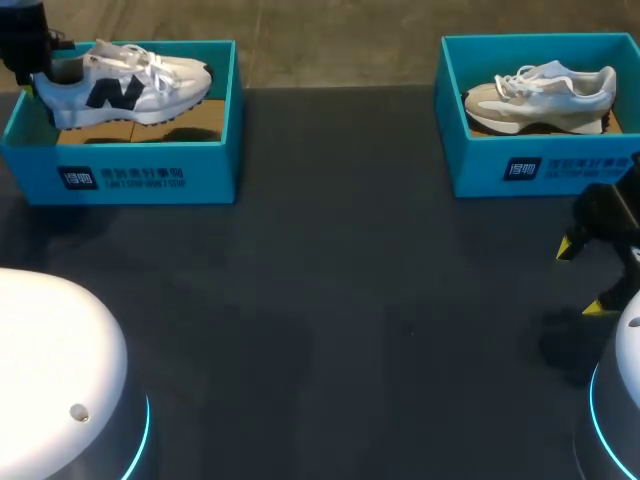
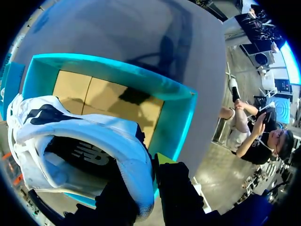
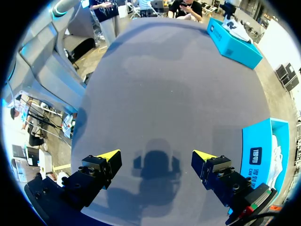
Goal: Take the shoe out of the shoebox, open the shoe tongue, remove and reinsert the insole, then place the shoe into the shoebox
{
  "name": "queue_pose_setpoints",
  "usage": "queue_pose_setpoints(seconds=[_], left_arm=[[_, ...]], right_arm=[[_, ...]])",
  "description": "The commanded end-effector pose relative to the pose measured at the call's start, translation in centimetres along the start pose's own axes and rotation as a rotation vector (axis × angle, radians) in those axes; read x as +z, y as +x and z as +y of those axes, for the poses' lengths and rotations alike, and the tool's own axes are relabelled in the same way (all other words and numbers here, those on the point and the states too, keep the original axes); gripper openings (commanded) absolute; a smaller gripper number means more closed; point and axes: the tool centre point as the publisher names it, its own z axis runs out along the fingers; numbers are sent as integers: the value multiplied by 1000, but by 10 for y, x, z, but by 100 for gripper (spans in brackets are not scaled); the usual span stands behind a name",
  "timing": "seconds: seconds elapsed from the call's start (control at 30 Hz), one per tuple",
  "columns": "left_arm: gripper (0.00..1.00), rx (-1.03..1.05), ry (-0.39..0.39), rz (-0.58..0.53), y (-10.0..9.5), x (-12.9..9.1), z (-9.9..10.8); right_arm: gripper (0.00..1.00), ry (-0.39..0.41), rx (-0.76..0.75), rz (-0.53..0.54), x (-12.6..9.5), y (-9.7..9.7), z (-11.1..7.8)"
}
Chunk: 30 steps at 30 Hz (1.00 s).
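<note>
— What has the left gripper (image 2: 143, 186) got?
— It is pinched onto the heel collar of the white sneaker (image 1: 125, 85). The shoe is inside the left shoebox (image 1: 120, 175) at the table's (image 1: 330, 300) far left corner, its upper above the rim.
— Good hold?
— I'd judge so. The shoe is light and the upper soft, but the heel is its stiffest part (loose laces could snag the rim).
— And the right gripper (image 3: 155, 162)?
— Spread wide with nothing in it, over the table near its right edge, in front of the right shoebox (image 1: 540, 165) with its grey sneaker (image 1: 540, 95). The dark matte top looks flat and unslippery, and I'd work between the boxes.
</note>
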Motion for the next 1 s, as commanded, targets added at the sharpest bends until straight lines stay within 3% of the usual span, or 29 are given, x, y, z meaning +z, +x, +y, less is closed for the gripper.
queue_pose_setpoints(seconds=[0.03, 0.47, 1.0], left_arm=[[0, -2, 18, 17, -4, 8, 5], [0, 21, 35, 33, -14, 24, -5], [0, 30, 71, 50, -10, 44, -17]], right_arm=[[100, 2, 0, -2, 0, 1, 0], [100, 2, 0, -2, 0, 1, 0], [100, 2, 0, -2, 0, 1, 0]])
